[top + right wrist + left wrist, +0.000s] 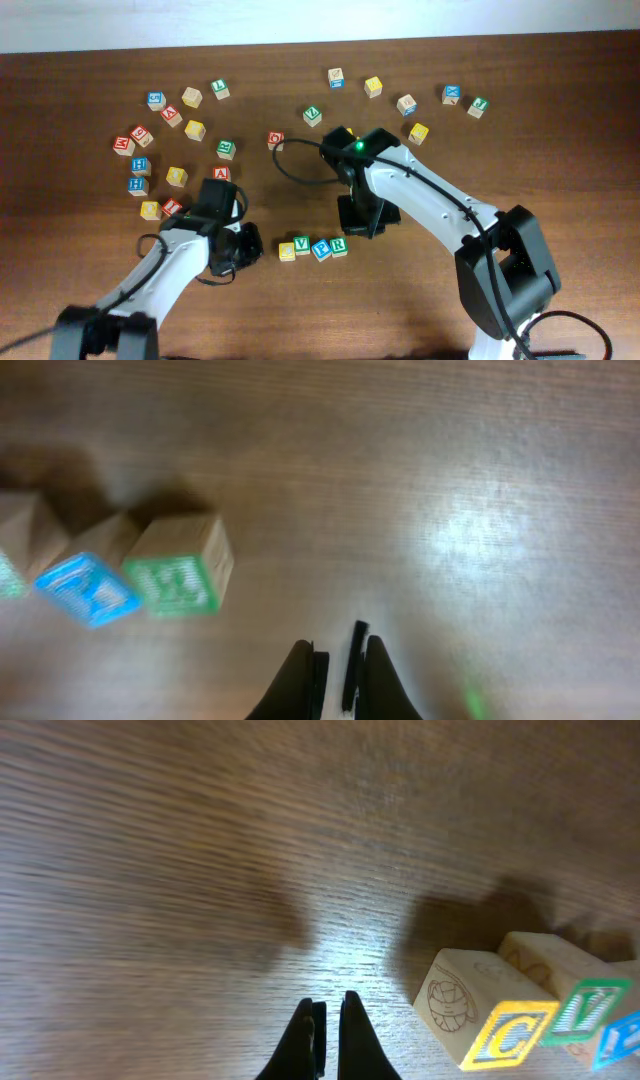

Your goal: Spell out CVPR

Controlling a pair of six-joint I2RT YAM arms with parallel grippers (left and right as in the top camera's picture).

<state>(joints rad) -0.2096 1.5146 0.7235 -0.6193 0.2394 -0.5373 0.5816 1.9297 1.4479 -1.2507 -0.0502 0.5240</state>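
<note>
A row of four letter blocks lies near the table's front centre: a yellow C block (pixel 287 251), a green V block (pixel 302 246), a blue block (pixel 321 249) and a green block (pixel 339 245). My left gripper (pixel 245 247) is shut and empty just left of the row. In the left wrist view its jaws (pixel 328 1012) sit over bare wood, with the C block (pixel 510 1032) and V block (pixel 590 1005) to the right. My right gripper (pixel 361 224) is shut and empty just right of the row. Its jaws (pixel 336 647) are apart from the green block (pixel 180 575) and blue block (pixel 85 588).
Several loose letter blocks are scattered across the back of the table: a cluster at the left (pixel 176 176), one red block (pixel 276 140) in the middle, and others at the back right (pixel 418 133). A black cable (pixel 300 178) loops by the right arm.
</note>
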